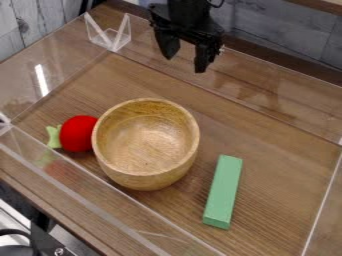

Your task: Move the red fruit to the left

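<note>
Spread wide, with nothing pinched between its fingers, the end effector [185,50] was held over the far part of the worktop [274,110], well apart from the fruit. The red fruit [80,133] was seen at the near left of the picture, just beside the left side of the bowl [147,145], with its green stem [55,136] pointed outward to the left.

From its look, the fruit was judged to be a toy, light and fairly stiff, perhaps hollow. Its skin was matte, but some slipping was to be expected if it were pinched high on the curve; its round form could also be set rolling by a careless nudge. A hold across the widest part of the red body was judged best, with the fingers brought down low on opposite sides. The stem was thought a poor place to grip, as it looked thin and might be bent or twisted. Little room was left on the bowl side, so a finger lowered there could be caught on the rim.

In the bowl, round and wooden in look, nothing was seen; its inside was left bare. The green block [223,192] was laid flat outside it, to the right.
</note>
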Controlling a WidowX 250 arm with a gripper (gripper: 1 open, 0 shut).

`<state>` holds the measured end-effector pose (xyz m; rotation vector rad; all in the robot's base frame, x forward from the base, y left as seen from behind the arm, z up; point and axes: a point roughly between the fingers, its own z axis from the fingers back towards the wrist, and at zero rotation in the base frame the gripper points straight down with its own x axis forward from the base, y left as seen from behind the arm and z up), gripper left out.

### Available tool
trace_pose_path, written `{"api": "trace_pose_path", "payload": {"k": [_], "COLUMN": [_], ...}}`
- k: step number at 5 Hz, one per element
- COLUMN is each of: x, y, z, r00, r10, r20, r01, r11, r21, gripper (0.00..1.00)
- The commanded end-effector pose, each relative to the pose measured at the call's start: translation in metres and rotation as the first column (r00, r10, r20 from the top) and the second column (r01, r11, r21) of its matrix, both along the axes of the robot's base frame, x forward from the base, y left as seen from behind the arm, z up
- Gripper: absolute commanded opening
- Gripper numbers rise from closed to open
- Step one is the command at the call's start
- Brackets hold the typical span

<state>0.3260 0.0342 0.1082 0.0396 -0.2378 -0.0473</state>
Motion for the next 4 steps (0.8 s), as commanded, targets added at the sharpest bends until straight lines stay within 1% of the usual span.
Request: {"api": "trace_pose_path", "payload": {"k": [1,2,3,4], "x": [0.018,0.028,0.035,0.042], "y": [-0.003,-0.008,-0.009,-0.013], "z": [0.01,0.006,0.003,0.001], "r00": [0.998,0.997,0.996,0.997], "r10": [0.005,0.035,0.055,0.008], "r20": [0.065,0.069,0.07,0.074], "r01": [-0.006,-0.036,-0.054,-0.006], "r11": [1.0,0.999,0.998,1.0], "r21": [0.006,0.003,-0.01,-0.02], "gripper": [1.0,1.0,1.0,1.0]}}
